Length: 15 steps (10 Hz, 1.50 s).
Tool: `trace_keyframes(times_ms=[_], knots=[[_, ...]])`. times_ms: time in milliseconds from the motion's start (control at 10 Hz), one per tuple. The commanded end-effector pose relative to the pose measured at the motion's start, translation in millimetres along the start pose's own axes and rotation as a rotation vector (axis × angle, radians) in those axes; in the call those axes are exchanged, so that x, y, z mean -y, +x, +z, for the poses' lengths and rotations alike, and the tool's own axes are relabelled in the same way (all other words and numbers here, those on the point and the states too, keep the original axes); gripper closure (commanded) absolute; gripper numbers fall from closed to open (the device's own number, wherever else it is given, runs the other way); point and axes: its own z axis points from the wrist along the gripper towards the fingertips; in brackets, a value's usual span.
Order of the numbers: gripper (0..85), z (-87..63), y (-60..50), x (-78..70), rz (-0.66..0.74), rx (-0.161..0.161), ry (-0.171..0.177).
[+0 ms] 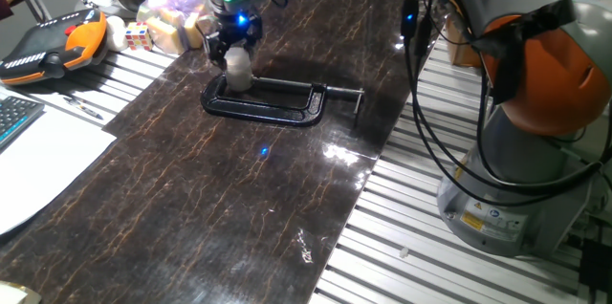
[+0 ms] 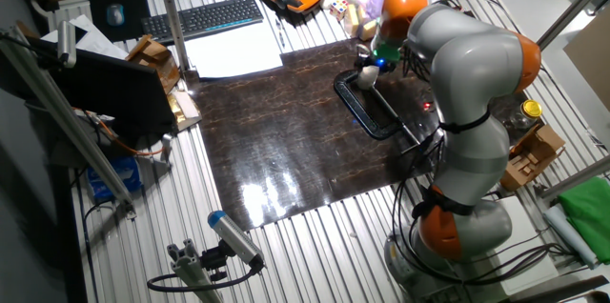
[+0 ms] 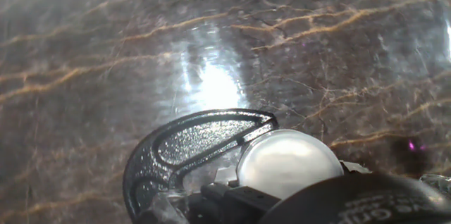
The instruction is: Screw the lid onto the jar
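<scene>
The gripper (image 1: pixel 232 51) hangs over the far left part of the dark marbled mat (image 1: pixel 239 180), its body lit by a small blue light, and its black fingers (image 1: pixel 216 53) stand to either side of the top of the jar (image 1: pixel 238 68) — a small whitish cylinder standing upright inside the curved end of the black C-clamp (image 1: pixel 277 103), which lies flat on the mat with its screw handle pointing away to the right. In the hand view the pale round top (image 3: pixel 287 162) fills the lower middle, with the clamp's textured arc (image 3: pixel 190 143) curving around it on the left; whether that top is the lid already seated on the jar or the jar's own mouth cannot be told, and no separate lid can be made out. The jaws look closed in against the jar's top, but actual contact is not clear, so their state cannot be told for sure. Beyond the mat's far edge lie a bag of small objects (image 1: pixel 172 12), a Rubik's cube and an orange-and-black teach pendant (image 1: pixel 53 44). A label on the robot's grey base (image 1: pixel 492 218) carries yellow warning marks, its writing too small to read.
</scene>
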Motion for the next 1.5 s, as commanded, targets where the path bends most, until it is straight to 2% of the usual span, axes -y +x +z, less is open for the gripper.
trace_keyframes(times_ms=[0, 200, 800, 1400], knots=[[16.0, 0.2, -0.2, 0.1, 0.075, 0.001, 0.007], [16.3, 0.7, -0.4, -0.2, 0.115, -0.011, 0.009], [15.7, 0.2, -0.3, 0.2, 0.221, 0.011, 0.024], [15.0, 0.8, -0.3, 0.2, 0.419, 0.032, 0.017]])
